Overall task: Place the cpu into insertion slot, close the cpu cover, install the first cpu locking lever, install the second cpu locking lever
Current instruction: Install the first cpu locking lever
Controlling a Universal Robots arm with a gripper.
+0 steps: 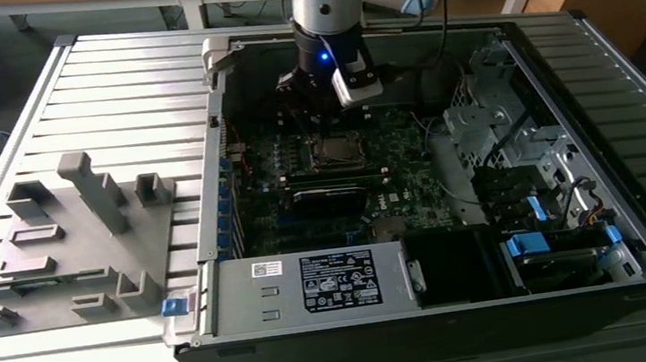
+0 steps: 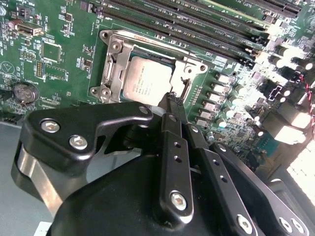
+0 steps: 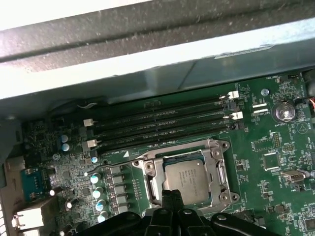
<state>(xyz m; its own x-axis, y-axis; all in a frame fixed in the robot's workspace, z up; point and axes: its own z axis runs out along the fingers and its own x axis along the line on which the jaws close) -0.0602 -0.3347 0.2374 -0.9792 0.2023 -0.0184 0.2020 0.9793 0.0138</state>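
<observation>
Tool [image 1: 315,101] hangs in the computer case [image 1: 214,201] in the exterior view, just above the insertion slot [image 1: 338,150] on the motherboard [image 1: 408,181]. In the second wrist view its fingers [image 2: 173,147] are pressed together, tips at the edge of the cpu cover [image 2: 194,69], which lies flat around the seated cpu [image 2: 147,83]. The first wrist view agrees; lever work likely wants a slow push clear of the cpu.

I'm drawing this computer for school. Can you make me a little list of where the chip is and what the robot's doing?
cpu: sitting flat on the motherboard, silver top showing
cpu cover: down flat, framing the chip
gripper: at the cover's edge, right beside the chip
fingers: tips together, holding nothing I can see
memory slots: long black rows next to the cover
</observation>
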